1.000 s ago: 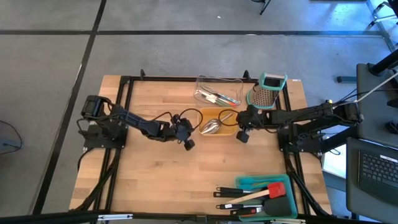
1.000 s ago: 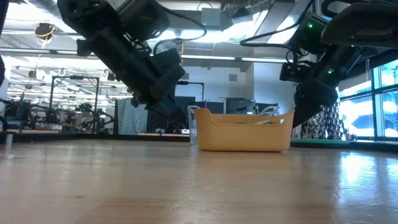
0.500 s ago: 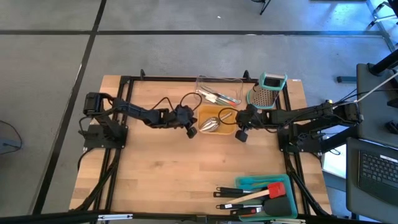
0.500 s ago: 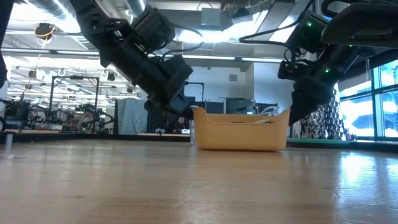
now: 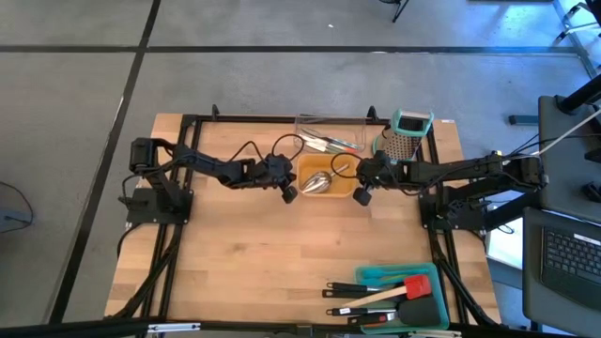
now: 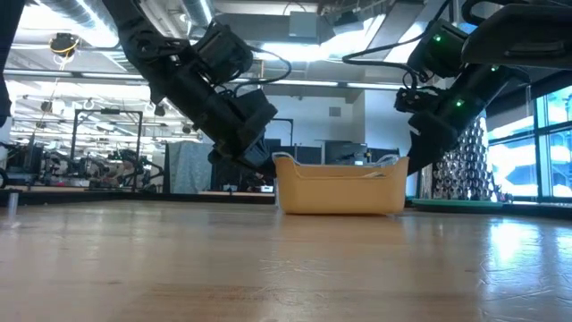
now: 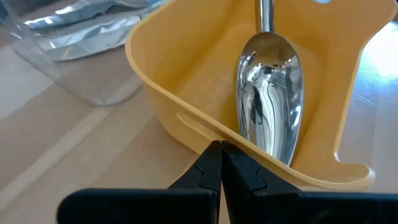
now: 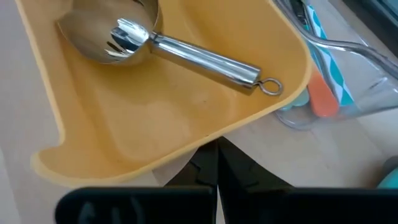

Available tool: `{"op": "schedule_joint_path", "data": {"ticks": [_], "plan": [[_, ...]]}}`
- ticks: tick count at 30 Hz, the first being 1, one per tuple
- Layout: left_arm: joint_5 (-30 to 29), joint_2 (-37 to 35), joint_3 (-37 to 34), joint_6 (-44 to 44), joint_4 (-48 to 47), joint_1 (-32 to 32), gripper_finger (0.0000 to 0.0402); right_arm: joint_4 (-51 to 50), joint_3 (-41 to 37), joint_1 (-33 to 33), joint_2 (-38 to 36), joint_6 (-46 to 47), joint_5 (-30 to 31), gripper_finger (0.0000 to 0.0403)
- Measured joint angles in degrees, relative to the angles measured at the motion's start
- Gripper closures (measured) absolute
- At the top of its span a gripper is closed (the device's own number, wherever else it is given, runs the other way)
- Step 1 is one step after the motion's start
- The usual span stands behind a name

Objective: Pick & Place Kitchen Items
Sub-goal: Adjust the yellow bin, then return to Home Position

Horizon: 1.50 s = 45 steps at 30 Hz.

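1. Change since the earlier frames: the left arm has swung from mid-table up to the orange tray (image 5: 346, 194); the tray and the clear tray (image 5: 310, 125) have shifted slightly toward the far edge; the right arm has edged inward with them.
2. Table (image 5: 235, 272): the arms meet at its far middle, flanking the orange tray. A teal tray (image 5: 376, 276) of spatulas (image 5: 394, 299) sits at the near right edge; a grater (image 5: 406, 138) stands at the far right.
3. Orange tray: sits just in front of the clear tray, which holds several utensils (image 5: 331, 144).
4. Left gripper (image 5: 289, 191): fingers fully closed, holding nothing, tips at the tray's left wall.
5. Right gripper (image 5: 361, 193): fingers likewise pressed together and empty, tips at the tray's right wall.
6. Scoop (image 7: 268, 102): lies inside the orange tray, bowl toward the left gripper, ringed handle toward the clear tray.
7. Step in hand, as judged: both closed grippers are nudging the tray into position; no item is grasped.
8. Next move, as judged: one gripper must back off, open, and come down over an item such as the scoop's handle.
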Motion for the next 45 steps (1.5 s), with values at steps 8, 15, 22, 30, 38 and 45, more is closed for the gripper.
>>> {"op": "schedule_joint_path", "data": {"ticks": [8, 15, 22, 30, 38, 45], "plan": [[-2.2, -0.1, 0.1, 0.7, -1.2, -0.3, 0.04, -0.9, 0.0, -0.2, 0.0, 0.1, 0.0, 0.0403], [-7.6, -5.6, 0.1, 0.9, -11.2, -2.5, 0.04, -1.0, 0.0, 1.3, -0.5, 0.1, 0.2, 0.0403], [-15.1, -13.1, 0.1, 0.7, -14.8, -9.2, 0.04, 2.1, -1.2, 4.1, -7.8, 0.1, 0.6, 0.0403], [-21.5, -17.5, 0.1, 1.7, -14.2, -16.6, 0.0401, 20.2, -16.3, 4.9, -28.9, -1.7, -8.6, 0.0403], [-23.0, -17.7, 0.1, 1.7, -13.3, -17.7, 0.04, 23.3, -23.6, 4.9, -39.7, -0.5, -16.9, 0.0403], [-22.4, -17.7, 0.1, 3.2, -11.2, -18.2, 0.04, 23.6, -26.6, 4.9, -44.2, -0.2, -16.1, 0.0403]]}}
